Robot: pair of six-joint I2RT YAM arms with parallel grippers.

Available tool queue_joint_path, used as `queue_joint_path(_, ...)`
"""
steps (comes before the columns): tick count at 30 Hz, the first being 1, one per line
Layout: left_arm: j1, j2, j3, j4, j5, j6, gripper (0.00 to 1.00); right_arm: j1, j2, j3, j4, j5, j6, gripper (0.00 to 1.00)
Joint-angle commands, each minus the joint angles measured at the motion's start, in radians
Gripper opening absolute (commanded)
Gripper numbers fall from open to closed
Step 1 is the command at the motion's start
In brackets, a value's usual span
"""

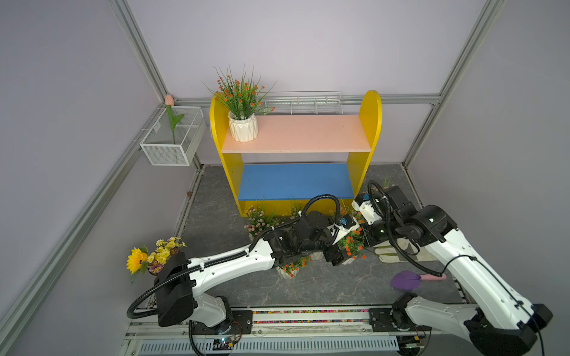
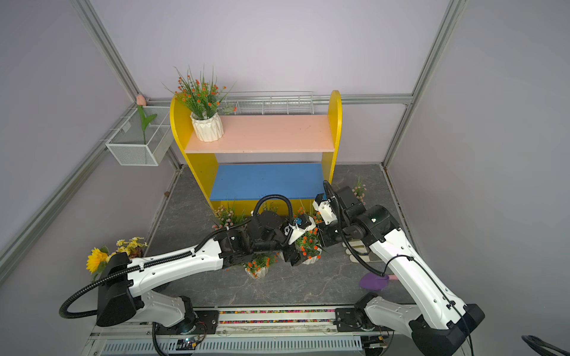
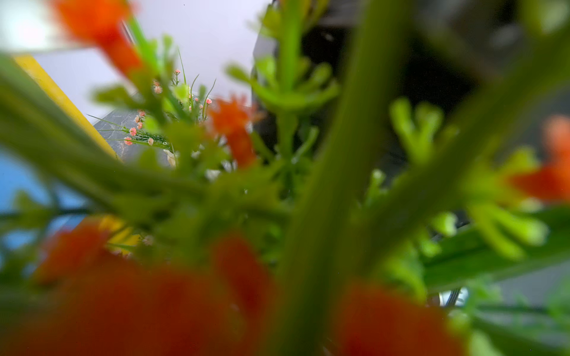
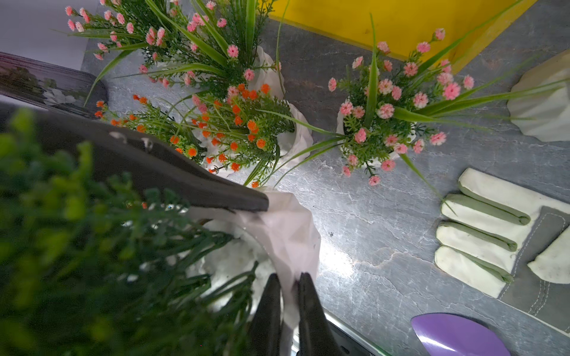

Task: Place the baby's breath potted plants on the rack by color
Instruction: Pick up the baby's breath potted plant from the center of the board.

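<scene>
**Right gripper pinches the pot rim of an orange plant in front of the rack**

The right gripper point(image 4: 288, 277) is closed on the white pot rim of an orange-flowered plant point(image 1: 352, 245), with one finger inside the pot and one outside. In both top views this plant is low and a little right of centre, just in front of the rack point(image 1: 370, 123), between the two wrists.

The left gripper point(image 1: 336, 256) is just beside the same plant. One of its fingers point(image 4: 191, 178) lies against the pot rim, but the other finger is hidden, so it cannot be told how wide the gripper stands. The left wrist camera gives only blurred green stems and orange blossoms very near, so this gripper is probably deep among the sprigs.

A second orange plant point(image 1: 242, 104) stands upright at the left end of the peach upper board point(image 1: 308, 135), in the upper middle of the frame. A third orange plant point(image 1: 294, 265) sits low at centre, partly under the left arm. A pink plant point(image 1: 260, 219) stands near the rack's front left foot, and a second pink plant point(image 2: 359, 189) shows behind the right arm.

A glove point(image 4: 493, 234) and a purple trowel point(image 1: 405, 280) lie at the lower right. A sunflower bouquet point(image 1: 148, 255) is at the lower left.
</scene>
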Motion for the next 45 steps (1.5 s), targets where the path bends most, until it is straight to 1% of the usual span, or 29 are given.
queue_joint_path(1, -0.011, 0.019, 0.024, -0.06, 0.059, 0.015, 0.77, -0.006, -0.038, -0.006, 0.116, -0.038, -0.006, 0.12)
queue_joint_path(4, -0.011, 0.022, 0.026, -0.061, 0.061, 0.017, 0.69, -0.006, -0.043, -0.018, 0.12, -0.037, -0.005, 0.12)
queue_joint_path(7, -0.011, 0.028, 0.037, -0.064, 0.068, 0.021, 0.56, -0.011, -0.049, -0.03, 0.131, -0.04, -0.003, 0.13)
queue_joint_path(9, -0.011, 0.032, 0.043, -0.063, 0.063, 0.018, 0.44, -0.014, -0.052, -0.042, 0.14, -0.042, -0.004, 0.14)
queue_joint_path(12, -0.011, 0.035, 0.053, -0.063, 0.046, 0.016, 0.33, -0.02, -0.055, -0.065, 0.156, -0.052, -0.001, 0.16)
queue_joint_path(16, -0.011, 0.034, 0.065, -0.063, 0.028, 0.015, 0.21, -0.033, -0.06, -0.087, 0.173, -0.061, 0.002, 0.19)
queue_joint_path(17, -0.011, 0.033, 0.068, -0.067, 0.024, 0.017, 0.19, -0.038, -0.062, -0.089, 0.175, -0.061, 0.001, 0.2)
queue_joint_path(22, -0.011, 0.027, 0.079, -0.075, -0.008, 0.016, 0.15, -0.06, -0.07, -0.091, 0.171, -0.06, -0.007, 0.21)
queue_joint_path(25, -0.011, 0.019, 0.092, -0.086, -0.05, 0.001, 0.12, -0.086, -0.089, -0.089, 0.156, -0.041, -0.013, 0.23)
queue_joint_path(27, -0.01, 0.005, 0.1, -0.093, -0.089, -0.012, 0.08, -0.119, -0.111, -0.09, 0.142, -0.024, -0.02, 0.26)
queue_joint_path(31, -0.009, -0.028, 0.129, -0.129, -0.15, -0.022, 0.08, -0.183, -0.16, -0.103, 0.114, 0.012, -0.03, 0.29)
queue_joint_path(37, 0.006, -0.061, 0.226, -0.248, -0.249, -0.026, 0.08, -0.254, -0.216, -0.14, 0.093, 0.05, -0.045, 0.31)
queue_joint_path(40, 0.021, -0.064, 0.3, -0.316, -0.329, -0.046, 0.1, -0.267, -0.235, -0.166, 0.103, 0.04, -0.039, 0.33)
queue_joint_path(42, 0.044, -0.057, 0.363, -0.369, -0.388, -0.076, 0.11, -0.27, -0.238, -0.188, 0.112, 0.03, -0.033, 0.34)
queue_joint_path(45, 0.101, -0.043, 0.456, -0.439, -0.416, -0.109, 0.11, -0.27, -0.243, -0.218, 0.125, 0.02, -0.025, 0.34)
